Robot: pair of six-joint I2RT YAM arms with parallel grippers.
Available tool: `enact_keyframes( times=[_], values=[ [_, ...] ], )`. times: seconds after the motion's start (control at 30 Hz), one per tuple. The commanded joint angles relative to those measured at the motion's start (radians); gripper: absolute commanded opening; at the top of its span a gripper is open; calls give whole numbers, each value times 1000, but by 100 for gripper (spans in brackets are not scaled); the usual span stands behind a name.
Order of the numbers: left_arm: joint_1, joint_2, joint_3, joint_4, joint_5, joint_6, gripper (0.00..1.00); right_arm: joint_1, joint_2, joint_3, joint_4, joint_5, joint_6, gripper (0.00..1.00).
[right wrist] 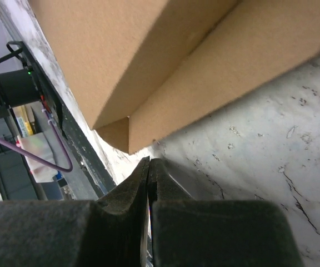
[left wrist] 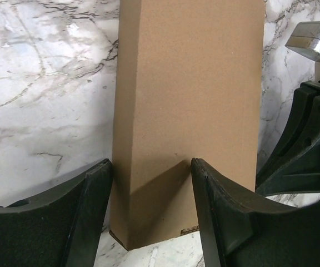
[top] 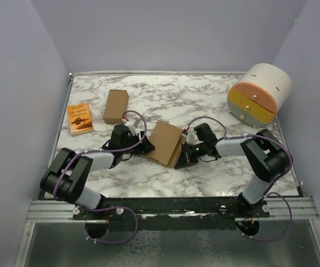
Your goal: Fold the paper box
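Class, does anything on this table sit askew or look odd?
The paper box at the centre sits askew: it is turned off-square and its top panel slopes instead of lying flat. Nothing else stands out.

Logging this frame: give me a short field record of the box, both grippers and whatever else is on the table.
paper box: mid-table, between the grippers, folded up along creases, not flat
left gripper: open, one jaw beside the box's near end, the other over its top panel; contact unclear
right gripper: shut, empty, tip by a box corner
elsewhere: narrower cardboard box, orange booklet, round drawer unit
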Motion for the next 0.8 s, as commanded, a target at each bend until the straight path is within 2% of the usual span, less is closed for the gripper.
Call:
enact_keyframes(
  times=[0.0,0.4,0.77],
  values=[
    [-31,34,22,-6,24,2,61,-5,2,10,44,-15,45,1],
    [-51,58,41,-11,24,6,59,-26,-45,-1,98,-117,101,1],
    [-81,100,58,10,26,2,59,-41,-47,-8,118,-126,113,1]
  ],
)
